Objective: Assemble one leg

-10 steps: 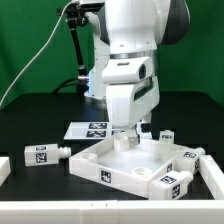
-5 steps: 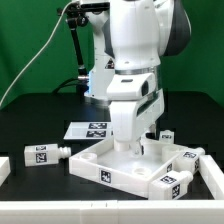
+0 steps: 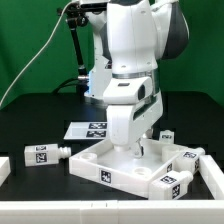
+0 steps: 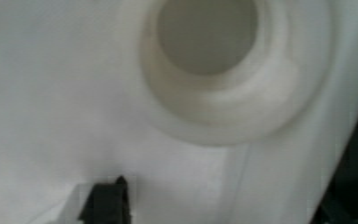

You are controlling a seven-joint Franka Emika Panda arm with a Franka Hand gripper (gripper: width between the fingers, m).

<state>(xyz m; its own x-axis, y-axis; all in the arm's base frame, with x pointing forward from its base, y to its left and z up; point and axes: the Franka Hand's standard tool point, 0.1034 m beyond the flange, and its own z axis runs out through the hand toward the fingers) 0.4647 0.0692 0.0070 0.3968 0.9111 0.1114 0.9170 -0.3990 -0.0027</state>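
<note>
1. Ext. view: we see the white arm (image 3: 135, 60) bent steeply down over the panel (image 3: 100, 160). The panel is a big flat white tray w/ a raised rim, lying on the black table (image 3: 30, 120).
2. The gripper (image 3: 137, 150) is low inside the panel, near its far rim. We can't tell if it touches the panel floor or sits just above it.
3. Fingers: in the ext. view the hand body hides most of them. The wrist view gives us only one dark fingertip (image 4: 105, 200) against white plastic. The fingers stand a little over half open; we can't tell whether they hold anything.
4. Wrist view is v. close and blurred: a white surface w/ a round recess (image 4: 208, 50) and a soft raised ring around it.
5. The leg (image 3: 40, 155) lies on its side on the table, off the panel on the exterior view's left, tag facing the camera. Its end is just beside the panel's near-left corner; contact or gap is not clear. It is well apart from the gripper.
6. Three more legs sit on the exterior view's right: one (image 3: 168, 135) near the panel's far corner, one (image 3: 190, 155) by its right rim, and one by its near-right corner.
7. The marker board (image 3: 88, 129) lies flat on the table behind the panel, partly hidden by the arm.
8. We also see tags on the panel's front rim, facing the camera.
</note>
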